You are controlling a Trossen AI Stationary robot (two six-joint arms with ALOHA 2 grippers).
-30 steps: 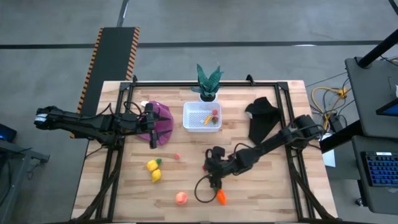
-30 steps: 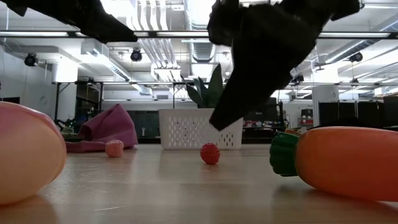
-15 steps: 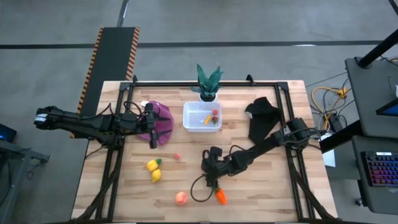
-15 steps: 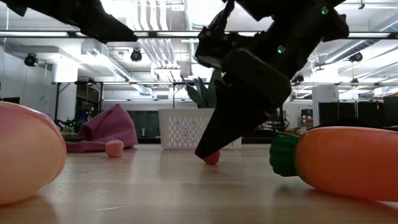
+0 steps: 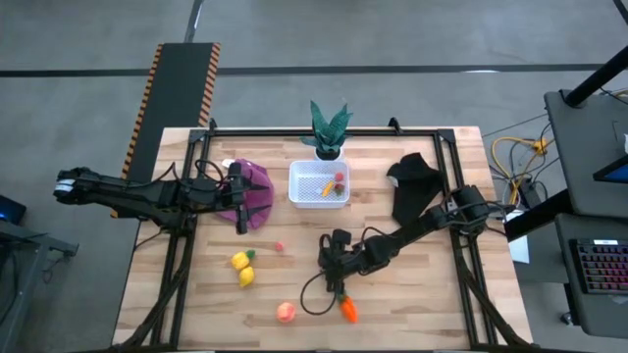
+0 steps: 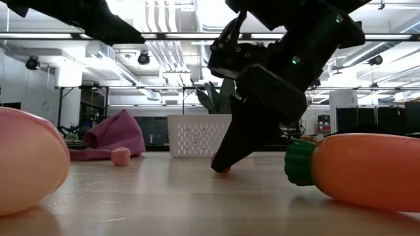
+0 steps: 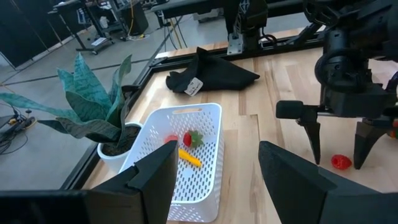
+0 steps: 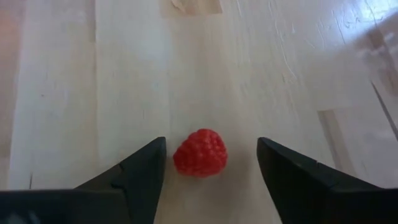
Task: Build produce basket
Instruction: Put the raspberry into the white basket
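- We see the counter [image 5: 412,294] holding the white basket [image 5: 319,183] near its far edge, a few produce pieces inside.
- Our right claw [image 8: 205,163] points down, fingers spread around the red berry [image 8: 199,152] mid-counter.
- Risk, we judge: the berry (round) rolls if one finger touches first.
- Our left claw [image 7: 214,171] waits open beside the purple cloth [image 5: 250,181].

red berry [image 8: 199,153], white mesh basket [image 5: 319,183], purple cloth [image 5: 251,180], black cloth [image 5: 412,183]
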